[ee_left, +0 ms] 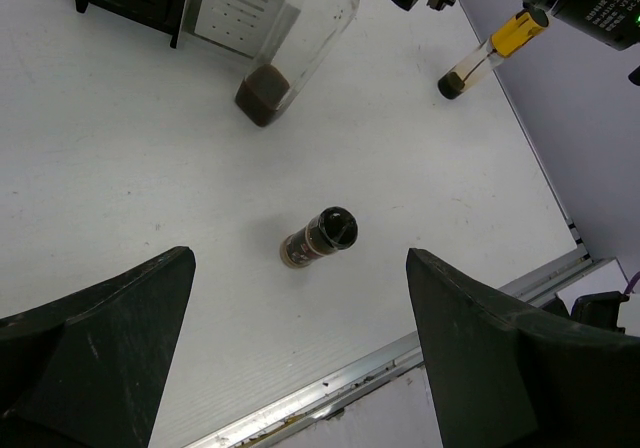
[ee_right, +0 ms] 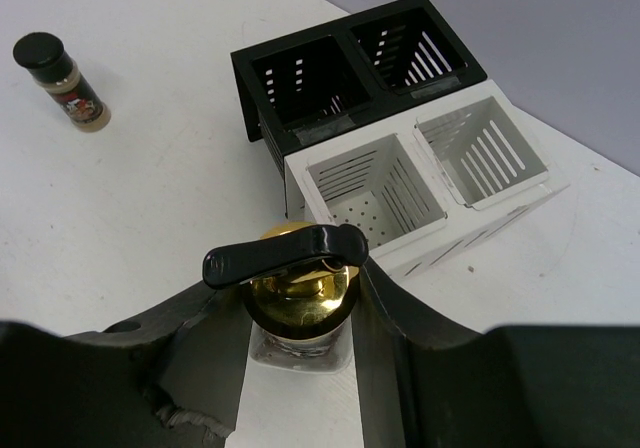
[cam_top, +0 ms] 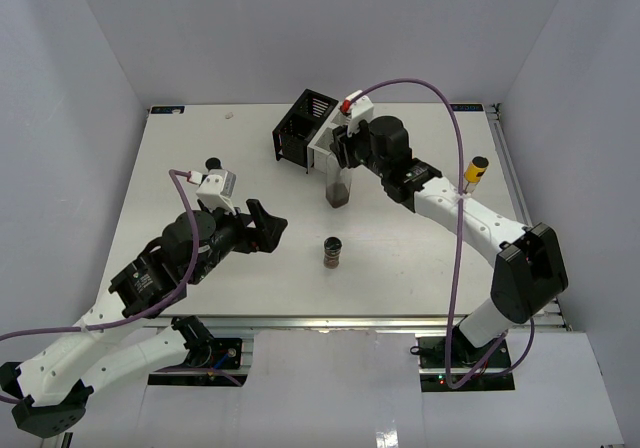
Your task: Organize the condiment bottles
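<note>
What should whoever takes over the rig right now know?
Left gripper: open, empty, aimed at the small jar standing mid-table.
Right gripper: shut on the tall bottle, just in front of the white rack.
Elsewhere: yellow-capped bottle near the right edge, shaker on the left, both on the table.
Done: nothing racked; white rack and black rack look empty.
Left: all four bottles.

From above, the spout of the tall bottle is hidden from you under the right jaws; the white rack sits mostly behind them.
</note>
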